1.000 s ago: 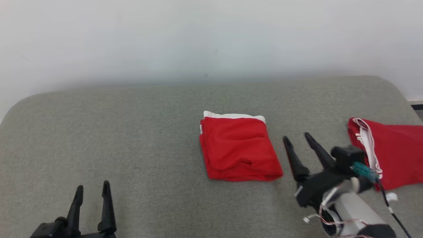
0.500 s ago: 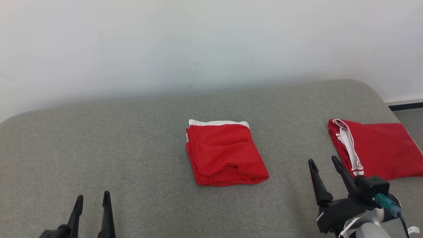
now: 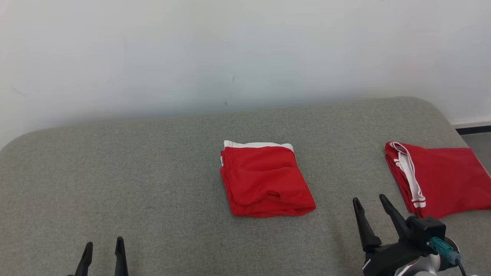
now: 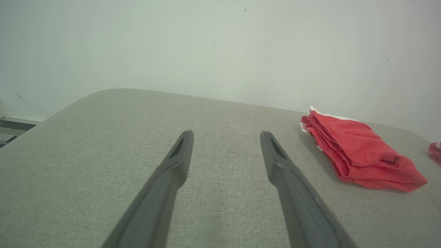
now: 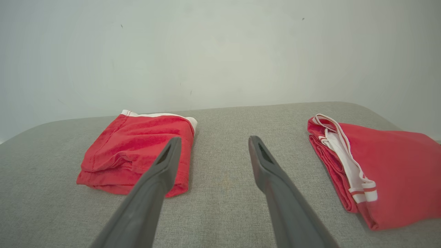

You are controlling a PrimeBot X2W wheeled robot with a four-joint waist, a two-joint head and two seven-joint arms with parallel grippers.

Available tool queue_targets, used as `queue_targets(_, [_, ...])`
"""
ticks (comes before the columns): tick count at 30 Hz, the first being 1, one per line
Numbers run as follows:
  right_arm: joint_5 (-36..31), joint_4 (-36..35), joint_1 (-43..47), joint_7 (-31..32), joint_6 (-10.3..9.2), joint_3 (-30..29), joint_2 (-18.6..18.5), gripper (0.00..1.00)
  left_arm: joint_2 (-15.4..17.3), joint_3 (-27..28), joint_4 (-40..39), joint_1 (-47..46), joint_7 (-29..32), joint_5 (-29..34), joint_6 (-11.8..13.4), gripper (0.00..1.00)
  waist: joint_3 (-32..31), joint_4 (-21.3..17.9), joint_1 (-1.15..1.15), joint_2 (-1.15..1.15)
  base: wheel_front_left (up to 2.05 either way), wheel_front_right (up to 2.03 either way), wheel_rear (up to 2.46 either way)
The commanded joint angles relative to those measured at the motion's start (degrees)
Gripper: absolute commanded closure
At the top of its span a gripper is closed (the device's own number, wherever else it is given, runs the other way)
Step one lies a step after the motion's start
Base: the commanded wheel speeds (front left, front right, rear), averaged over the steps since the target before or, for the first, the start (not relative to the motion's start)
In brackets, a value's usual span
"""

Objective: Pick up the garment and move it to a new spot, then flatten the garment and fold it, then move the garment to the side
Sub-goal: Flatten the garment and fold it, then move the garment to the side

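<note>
Head view: folded garment [image 3: 266, 178] sat at middle of grey cushion [image 3: 153, 172]; left gripper [image 3: 104, 241] and right gripper [image 3: 369, 197] both spread wide, empty, clear of cloth. Side move judged not yet done: pinch all layers at near edge, carry low (loose lip could unfold). Cloth red, white band at far edge, roughly square.

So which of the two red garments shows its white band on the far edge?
The middle garment; the right garment has its striped white band along its left side.
</note>
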Motion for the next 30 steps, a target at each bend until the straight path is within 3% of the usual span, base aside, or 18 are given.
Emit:
queue_targets(1, [-0.44,-0.22,0.55,0.23,-0.15,-0.22,0.0,0.0,-0.03,0.19,-0.11,0.75,-0.07,0.51,-0.21,0.0,0.01,0.05,0.0,0.0,0.0,0.0,0.0])
queue_targets(22, [-0.36,-0.61,-0.37,2.12,-0.14,0.22,0.7,0.0,-0.06,-0.96,-0.48,1.07,-0.07,-0.47,0.58,0.0,0.52,0.55,0.0,0.0,0.0,0.0,0.0])
queue_targets(30, [-0.41,0.14,-4.73,6.56,-0.15,-1.97,0.28,0.0,-0.04,-3.04,-1.18,-0.11,-0.07,-1.28,1.08,0.0,1.51,4.18,0.0,0.0,0.0,0.0,0.0])
